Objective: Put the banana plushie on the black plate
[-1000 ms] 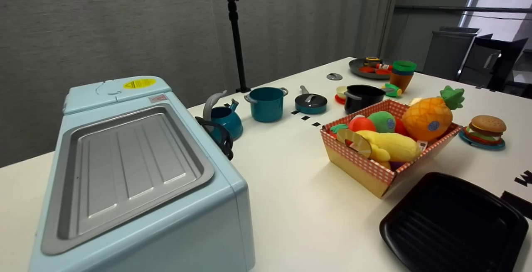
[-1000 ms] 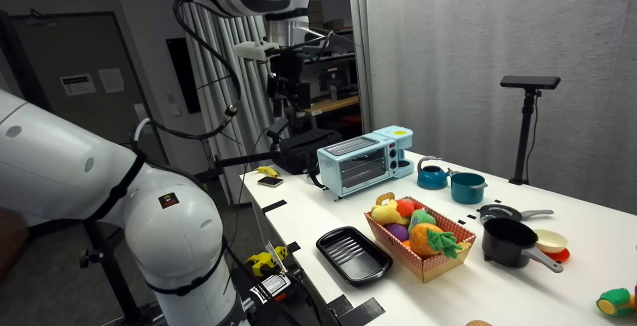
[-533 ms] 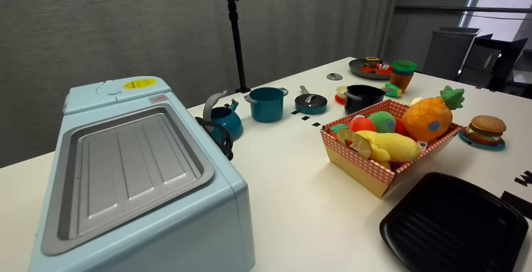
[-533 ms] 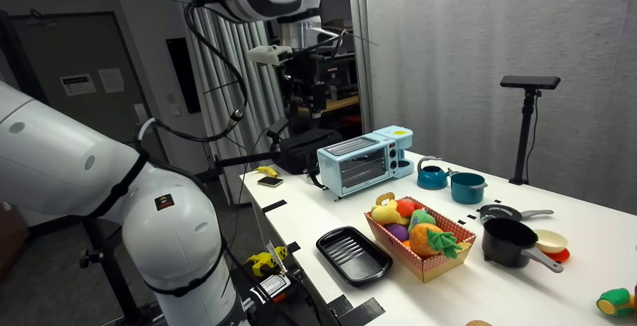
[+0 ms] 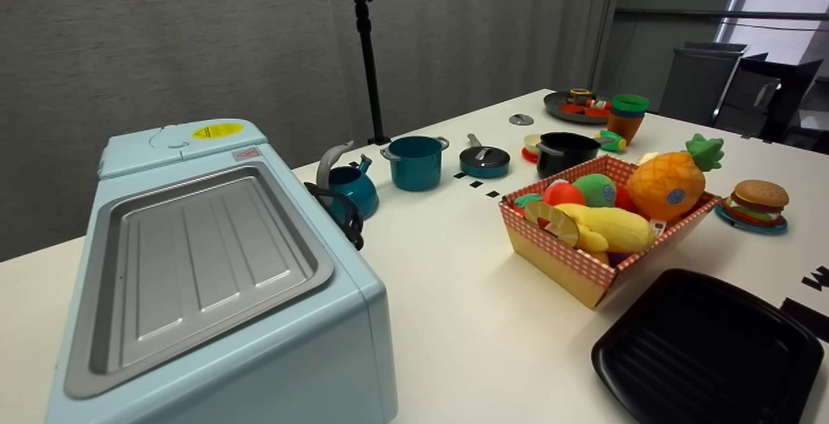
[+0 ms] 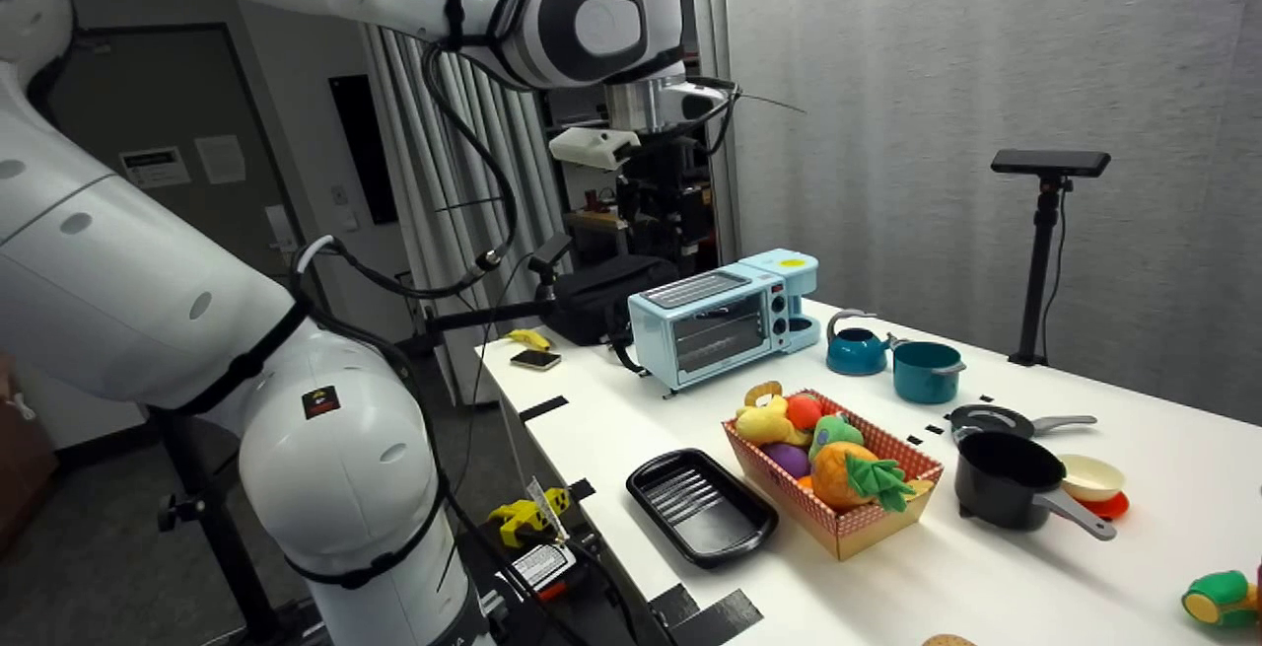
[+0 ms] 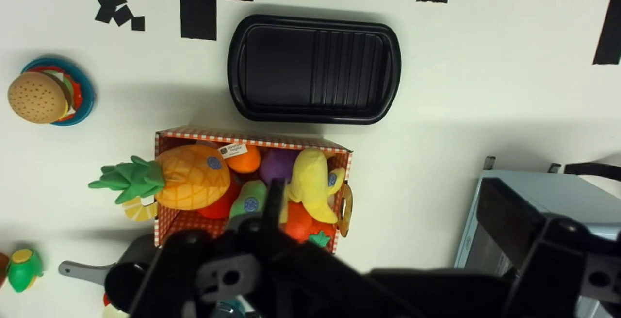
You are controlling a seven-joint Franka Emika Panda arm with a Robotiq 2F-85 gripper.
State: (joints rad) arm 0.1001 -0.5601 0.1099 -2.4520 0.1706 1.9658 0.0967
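Note:
The yellow banana plushie lies on top of other plush fruit in a red-checked basket. It also shows in an exterior view and in the wrist view, at the basket's handle end. The black plate lies flat on the table beside the basket, with nothing on it; it also shows in an exterior view and in the wrist view. My gripper is open and empty, its fingers wide apart. In an exterior view the gripper hangs high above the table, well above the basket.
A plush pineapple and other plush fruit share the basket. A light-blue toaster oven, a kettle, a teal pot and a black pot stand around. A toy burger sits near the basket. Another yellow banana lies at the table's far end.
In an exterior view my arm and gripper have moved to the right and lower. The basket, banana plushie and plate have not moved.

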